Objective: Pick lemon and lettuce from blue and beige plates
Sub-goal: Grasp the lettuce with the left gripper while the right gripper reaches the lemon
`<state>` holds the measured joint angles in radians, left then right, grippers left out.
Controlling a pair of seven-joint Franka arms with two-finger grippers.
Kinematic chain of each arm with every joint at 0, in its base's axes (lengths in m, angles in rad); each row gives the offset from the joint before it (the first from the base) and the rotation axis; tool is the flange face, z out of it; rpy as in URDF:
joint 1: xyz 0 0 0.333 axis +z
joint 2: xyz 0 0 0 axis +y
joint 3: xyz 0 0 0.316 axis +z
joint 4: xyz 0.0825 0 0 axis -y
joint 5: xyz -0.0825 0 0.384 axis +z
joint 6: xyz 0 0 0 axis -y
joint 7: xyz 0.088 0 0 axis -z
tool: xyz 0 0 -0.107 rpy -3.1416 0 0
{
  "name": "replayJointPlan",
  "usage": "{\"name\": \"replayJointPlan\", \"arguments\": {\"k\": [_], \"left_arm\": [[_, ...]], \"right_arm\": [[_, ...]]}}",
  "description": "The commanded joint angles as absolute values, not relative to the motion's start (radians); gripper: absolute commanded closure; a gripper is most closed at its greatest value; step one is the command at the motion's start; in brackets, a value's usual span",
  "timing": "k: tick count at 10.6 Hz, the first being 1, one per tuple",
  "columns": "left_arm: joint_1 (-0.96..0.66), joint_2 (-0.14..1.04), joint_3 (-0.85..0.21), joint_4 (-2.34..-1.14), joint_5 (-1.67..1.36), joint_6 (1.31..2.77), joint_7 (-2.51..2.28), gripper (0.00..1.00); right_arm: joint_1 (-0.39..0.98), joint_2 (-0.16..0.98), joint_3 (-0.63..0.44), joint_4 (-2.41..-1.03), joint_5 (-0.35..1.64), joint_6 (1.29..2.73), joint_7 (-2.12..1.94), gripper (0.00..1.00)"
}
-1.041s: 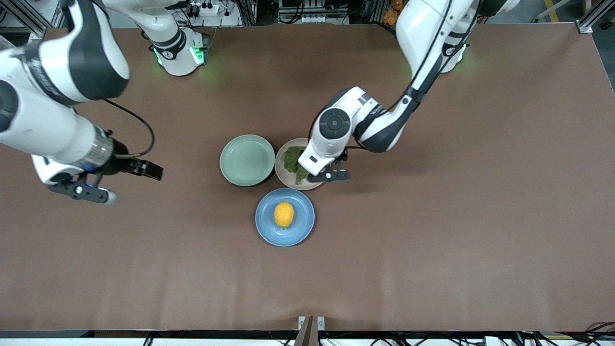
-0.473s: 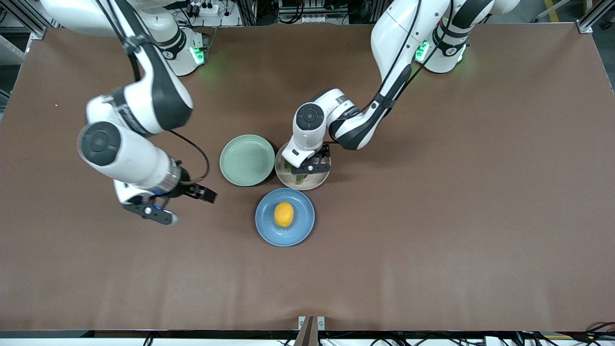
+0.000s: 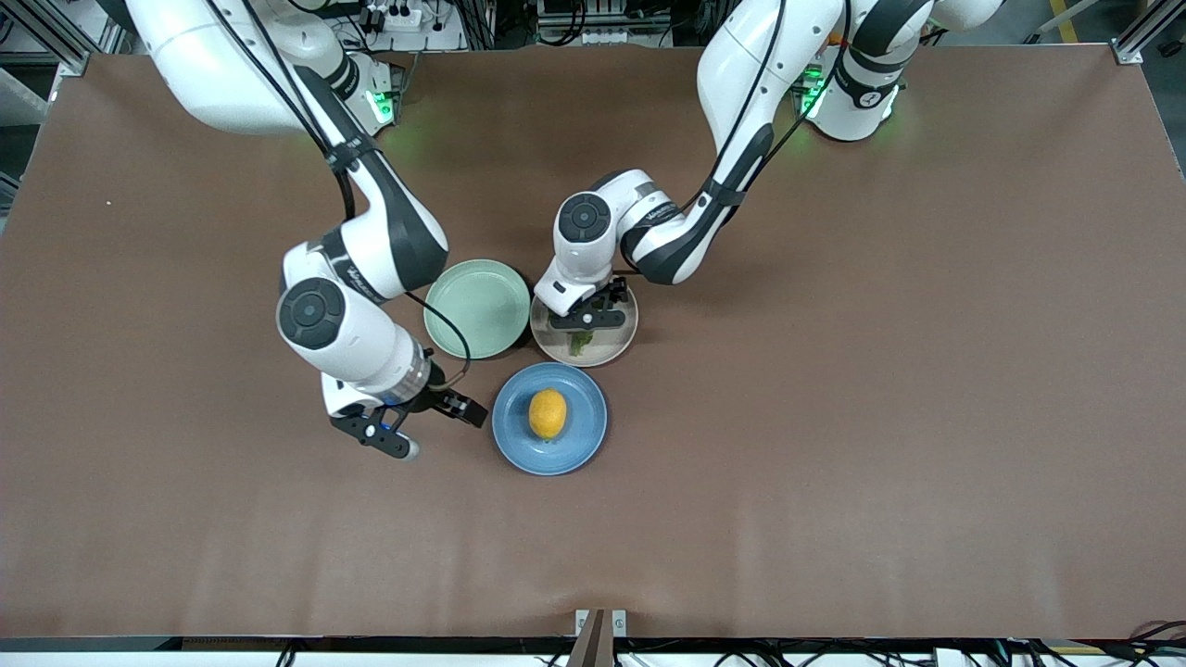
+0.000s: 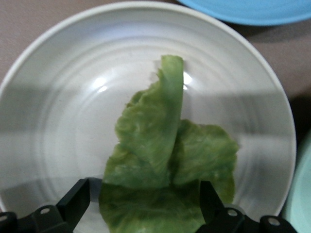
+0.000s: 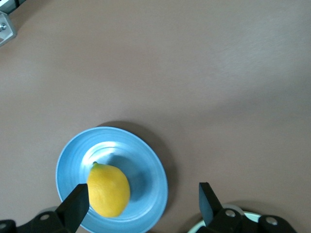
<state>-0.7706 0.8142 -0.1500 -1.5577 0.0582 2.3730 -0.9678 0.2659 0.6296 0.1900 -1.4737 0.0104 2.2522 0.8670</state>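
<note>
From the front, the left gripper (image 3: 586, 321) hangs over the beige plate (image 3: 619, 345); the right gripper (image 3: 398, 435) over table beside the blue plate (image 3: 584, 435).

Left wrist: fingers wide, straddling the lettuce (image 4: 165, 165).

Right wrist: fingers wide, the lemon (image 5: 108, 190) mid-plate.

A high camera across the table faces both robot bases and looks down on everything. The left wrist camera stares straight down, close over the beige plate (image 4: 43, 73); the right wrist camera sits higher, sharing the blue plate (image 5: 158, 170) with both others.
</note>
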Motion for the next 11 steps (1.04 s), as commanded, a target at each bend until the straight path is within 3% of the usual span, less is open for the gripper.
{"name": "replayJointPlan", "arguments": {"k": [1, 3, 4, 5, 6, 7, 11], "left_arm": [[-0.790, 0.833, -0.135, -1.537, 0.087, 2.399, -1.003, 0.00], [-0.790, 0.839, -0.133, -1.523, 0.089, 2.408, -1.003, 0.00], [-0.792, 0.841, -0.124, -1.516, 0.098, 2.413, -1.003, 0.08], [-0.793, 0.841, -0.123, -1.516, 0.097, 2.413, -1.009, 0.56], [-0.796, 0.841, -0.121, -1.516, 0.100, 2.413, -1.032, 0.88], [-0.796, 0.841, -0.121, -1.516, 0.101, 2.413, -1.034, 1.00], [-0.796, 0.828, -0.120, -1.519, 0.115, 2.411, -1.034, 1.00]], "right_arm": [[0.294, 0.676, 0.195, -1.451, 0.018, 2.340, 0.935, 0.00], [0.316, 0.713, 0.195, -1.451, 0.014, 2.408, 0.978, 0.00], [0.325, 0.727, 0.195, -1.451, 0.011, 2.430, 0.991, 0.00], [0.333, 0.741, 0.195, -1.451, 0.009, 2.462, 0.996, 0.00], [0.340, 0.750, 0.195, -1.451, 0.005, 2.485, 1.000, 0.00], [0.348, 0.764, 0.195, -1.451, 0.002, 2.490, 1.002, 0.00], [0.390, 0.828, 0.193, -1.451, -0.026, 2.566, 1.003, 0.00]]}}
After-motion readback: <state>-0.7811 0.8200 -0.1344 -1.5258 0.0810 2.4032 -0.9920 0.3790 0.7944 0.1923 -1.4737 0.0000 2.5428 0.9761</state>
